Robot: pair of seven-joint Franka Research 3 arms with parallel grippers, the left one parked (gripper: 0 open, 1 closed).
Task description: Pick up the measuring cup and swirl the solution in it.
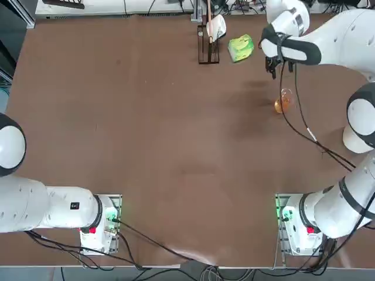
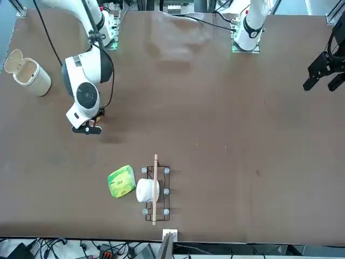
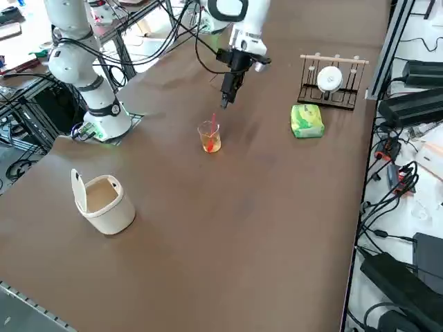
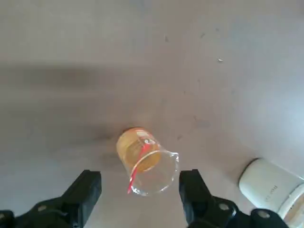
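Brown worktop [image 1: 146, 146] bears the measuring cup [image 4: 146, 160] near its right edge; the right gripper [image 4: 140, 190], jaws wide and empty above it, should descend squarely, gripping gently to keep the solution [image 4: 135, 147] in.

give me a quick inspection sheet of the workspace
surface: brown table, bare in the middle
job's things: measuring cup upright on the table, amber solution at its bottom, a red stick standing in it
clutter: green-yellow packet; wire rack holding a white object; cream lidded bin, lid up
grippers: right hand open above the cup, not touching it
cables: black cable hanging from the right arm
surroundings: cables and power bricks off the table edge
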